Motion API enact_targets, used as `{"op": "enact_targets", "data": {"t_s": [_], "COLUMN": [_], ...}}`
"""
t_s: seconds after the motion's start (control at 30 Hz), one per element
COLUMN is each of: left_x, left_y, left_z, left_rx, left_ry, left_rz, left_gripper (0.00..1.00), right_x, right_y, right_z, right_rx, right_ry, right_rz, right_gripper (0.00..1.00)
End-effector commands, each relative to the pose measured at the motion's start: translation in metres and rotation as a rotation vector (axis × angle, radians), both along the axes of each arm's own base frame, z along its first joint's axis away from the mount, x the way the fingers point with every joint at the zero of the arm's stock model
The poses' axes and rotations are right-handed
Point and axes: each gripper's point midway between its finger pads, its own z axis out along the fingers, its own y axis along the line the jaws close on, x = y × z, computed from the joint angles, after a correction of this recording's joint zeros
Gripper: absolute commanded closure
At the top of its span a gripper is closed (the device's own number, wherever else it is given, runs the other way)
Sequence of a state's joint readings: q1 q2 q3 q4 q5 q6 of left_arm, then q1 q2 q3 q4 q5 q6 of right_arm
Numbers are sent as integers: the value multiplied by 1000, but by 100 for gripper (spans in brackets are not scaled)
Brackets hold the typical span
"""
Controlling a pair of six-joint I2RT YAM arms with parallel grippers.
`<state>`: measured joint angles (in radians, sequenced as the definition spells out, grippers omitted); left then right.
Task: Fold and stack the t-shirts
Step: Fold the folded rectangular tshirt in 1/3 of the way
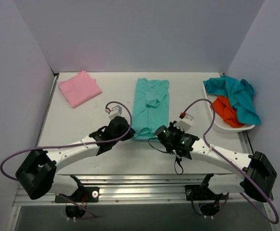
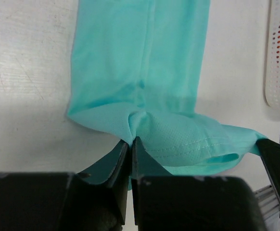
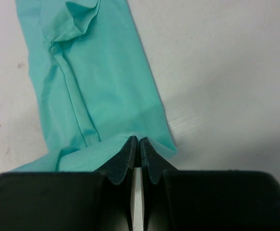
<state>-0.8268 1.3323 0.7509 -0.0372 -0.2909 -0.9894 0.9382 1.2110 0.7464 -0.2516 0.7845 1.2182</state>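
Note:
A light sea-green t-shirt [image 1: 150, 106] lies as a long folded strip in the middle of the table. My left gripper [image 1: 129, 134] is shut on its near left corner; the left wrist view shows the cloth [image 2: 140, 72] pinched between the fingertips. My right gripper [image 1: 155, 132] is shut on its near right corner, with the hem [image 3: 92, 96] bunched at the tips in the right wrist view. A folded pink t-shirt [image 1: 80, 88] lies at the far left. A darker teal t-shirt [image 1: 236, 96] and an orange one [image 1: 226, 110] lie heaped in a basket.
A white perforated basket [image 1: 222, 126] stands at the right edge of the table; its wall shows in the left wrist view [image 2: 279, 57]. Grey walls close in the left, far and right sides. Cables loop over both arms.

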Motion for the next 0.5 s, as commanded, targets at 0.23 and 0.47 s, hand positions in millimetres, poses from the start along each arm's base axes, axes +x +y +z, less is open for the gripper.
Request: {"op": "enact_targets", "data": {"t_s": [0.23, 0.47], "left_x": [85, 122], "left_y": [-34, -38], "left_z": [18, 17], "left_rx": [-74, -88], "left_ry": [-47, -43], "left_rz": [-47, -47], "left_gripper": [88, 88], "right_x": [68, 108], "right_y": [-14, -7], "right_z": [28, 8], "right_rx": [-83, -71], "right_ry": [-73, -24], "right_rz": [-108, -118], "right_gripper": [100, 100]}}
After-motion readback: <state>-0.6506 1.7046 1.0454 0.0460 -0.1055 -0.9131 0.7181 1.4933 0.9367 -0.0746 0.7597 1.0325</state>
